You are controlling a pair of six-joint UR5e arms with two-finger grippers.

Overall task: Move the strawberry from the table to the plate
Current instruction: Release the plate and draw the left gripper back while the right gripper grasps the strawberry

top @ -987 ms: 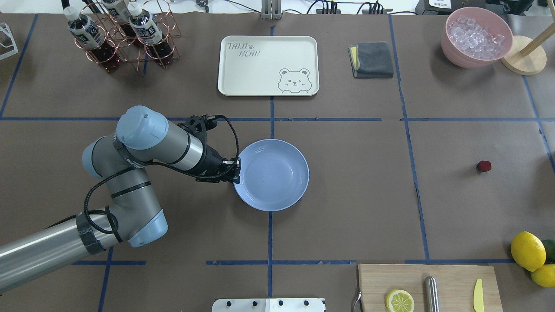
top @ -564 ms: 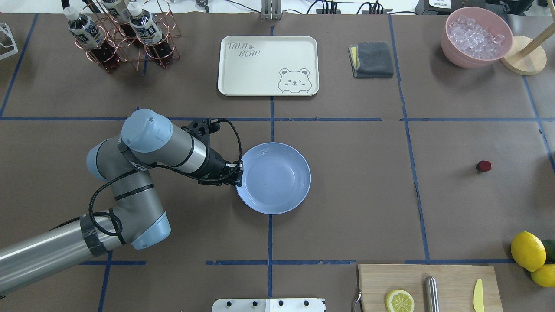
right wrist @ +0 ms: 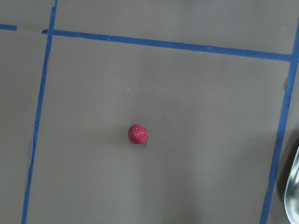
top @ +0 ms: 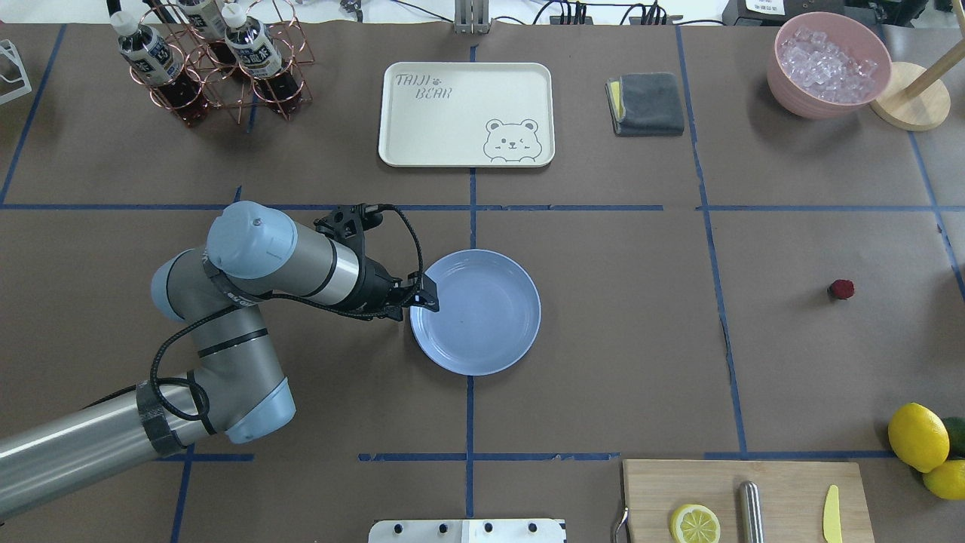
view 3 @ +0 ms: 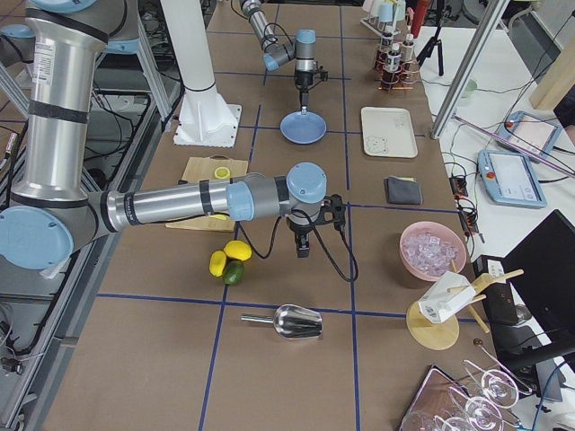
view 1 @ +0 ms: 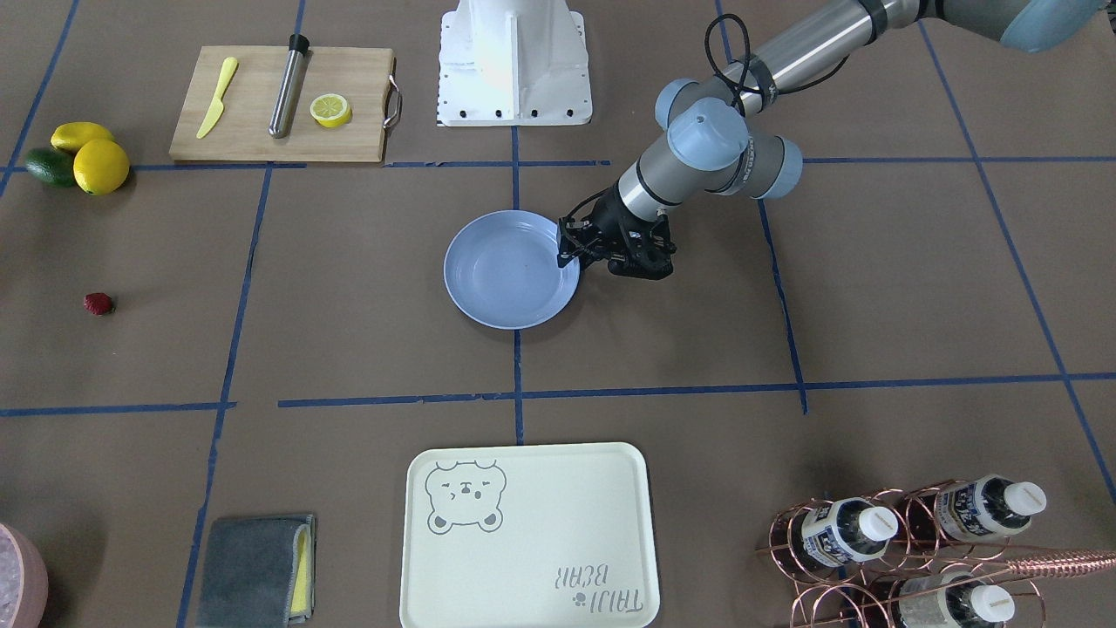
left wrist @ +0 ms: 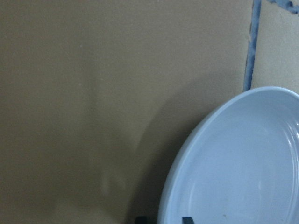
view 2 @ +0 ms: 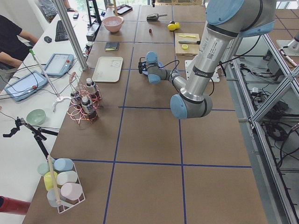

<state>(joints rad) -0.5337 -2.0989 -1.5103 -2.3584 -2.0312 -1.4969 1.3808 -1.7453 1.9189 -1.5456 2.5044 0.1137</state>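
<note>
The strawberry (top: 840, 289) is a tiny dark-red berry lying alone on the table (top: 641, 339), far right of the plate; it also shows in the front view (view 1: 98, 303). It lies mid-frame in the right wrist view (right wrist: 138, 134), with no fingers showing there. The light-blue plate (top: 490, 332) rests flat at the table's centre and holds nothing. My left gripper (top: 421, 298) is at the plate's left rim, open, one fingertip on each side of the rim (left wrist: 187, 154). My right gripper (view 3: 303, 250) hangs well above the table; I cannot tell whether it is open or shut.
At the back are a cream bear tray (top: 466, 113), a copper rack of bottles (top: 211, 60), a grey cloth (top: 647, 103) and a pink bowl of ice (top: 828, 64). A cutting board (top: 742, 501) and lemons (top: 917, 436) sit front right, with a metal scoop (view 3: 292, 321) nearby.
The plate slid slightly right with my left gripper on its rim, then stayed put. The left fingers have since spread, one now over the plate's inside. The strawberry has not moved.
</note>
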